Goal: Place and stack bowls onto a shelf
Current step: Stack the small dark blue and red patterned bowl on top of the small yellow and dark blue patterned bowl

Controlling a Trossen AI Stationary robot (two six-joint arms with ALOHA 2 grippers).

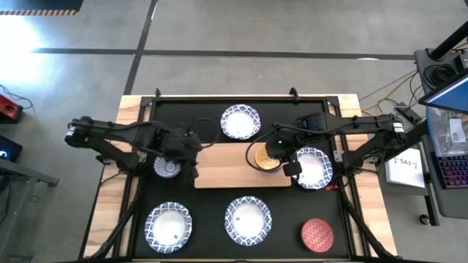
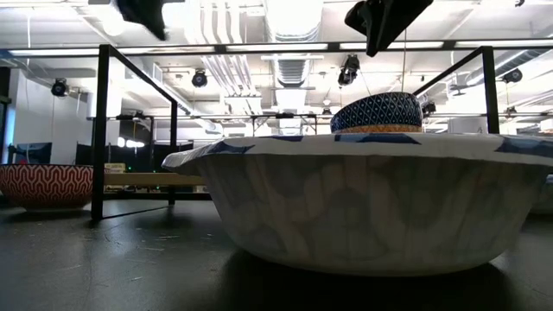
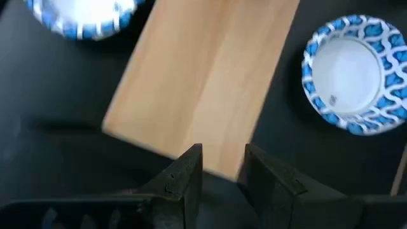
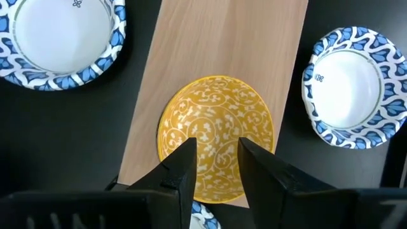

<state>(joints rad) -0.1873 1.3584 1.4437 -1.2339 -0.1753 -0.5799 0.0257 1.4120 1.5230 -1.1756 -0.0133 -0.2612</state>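
At the left, our left gripper (image 3: 222, 166) waits over the shelf (image 1: 227, 166) end, fingers slightly apart and empty. At the right, our right gripper (image 4: 215, 159) – fingers parted – hovers above the orange bowl (image 4: 216, 137) on the shelf; we should rise straight, not touching its rim.

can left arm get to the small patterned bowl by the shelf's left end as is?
Probably yes. The left gripper hangs empty, jaws slightly apart, by the shelf end, right beside the small patterned bowl. Nothing lies between them; the right gripper is far off over the orange bowl.
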